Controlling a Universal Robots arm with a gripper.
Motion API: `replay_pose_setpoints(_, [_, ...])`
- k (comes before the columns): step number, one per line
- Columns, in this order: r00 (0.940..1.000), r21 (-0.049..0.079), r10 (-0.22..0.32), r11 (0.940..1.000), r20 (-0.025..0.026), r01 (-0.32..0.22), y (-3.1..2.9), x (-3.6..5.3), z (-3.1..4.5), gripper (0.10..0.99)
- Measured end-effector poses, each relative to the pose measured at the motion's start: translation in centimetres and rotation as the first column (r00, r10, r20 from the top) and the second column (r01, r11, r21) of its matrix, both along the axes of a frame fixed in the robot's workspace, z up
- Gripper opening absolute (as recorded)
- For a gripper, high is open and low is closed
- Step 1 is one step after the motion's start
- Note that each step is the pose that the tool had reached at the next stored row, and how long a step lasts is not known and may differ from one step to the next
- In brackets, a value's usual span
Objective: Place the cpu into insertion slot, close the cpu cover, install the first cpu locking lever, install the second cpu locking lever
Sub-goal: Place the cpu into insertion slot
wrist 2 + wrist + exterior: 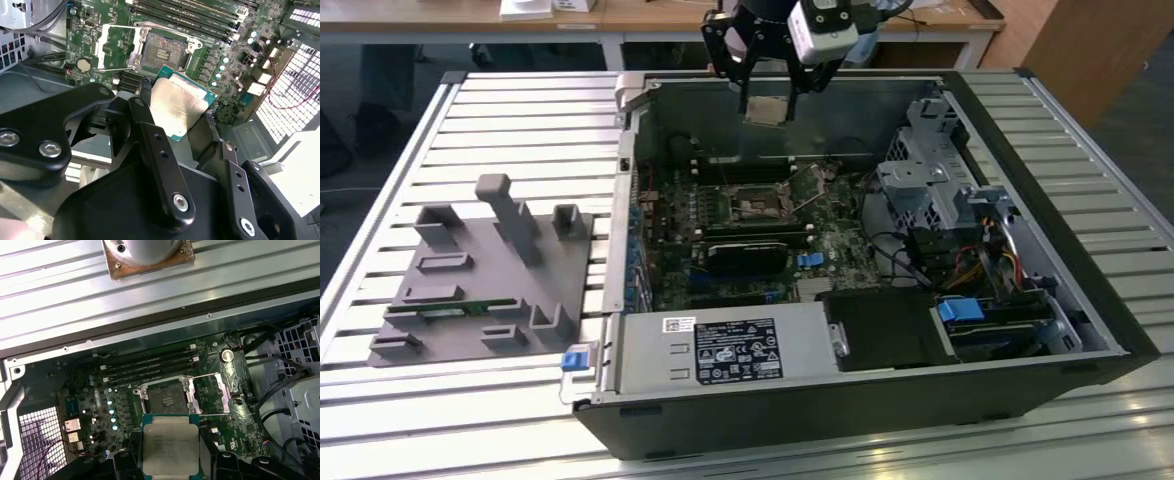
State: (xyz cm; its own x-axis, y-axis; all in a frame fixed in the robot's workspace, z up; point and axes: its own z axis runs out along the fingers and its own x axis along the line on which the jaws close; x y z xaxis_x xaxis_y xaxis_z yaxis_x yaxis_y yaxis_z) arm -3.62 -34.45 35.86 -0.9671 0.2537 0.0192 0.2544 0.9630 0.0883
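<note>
My gripper hangs over the far wall of the open computer case and is shut on the cpu, a flat square chip with a silvery top. In both wrist views the cpu sits between the black fingers, gripped at two opposite edges. The insertion slot lies bare on the green motherboard, below and ahead of the chip. The cpu cover, a thin silver frame, is swung open beside the slot.
Memory slots run along one side of the socket, and a long black module lies on its near side. A metal drive cage and cables fill the case's right. A grey fixture stands on the slatted table on the left.
</note>
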Motion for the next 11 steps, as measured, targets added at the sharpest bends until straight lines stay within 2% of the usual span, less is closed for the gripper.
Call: replay_pose_setpoints(11, [0.9998,0.000,-0.018,0.9998,0.0000,0.018,0.00,-0.01,-0.06,0.541])
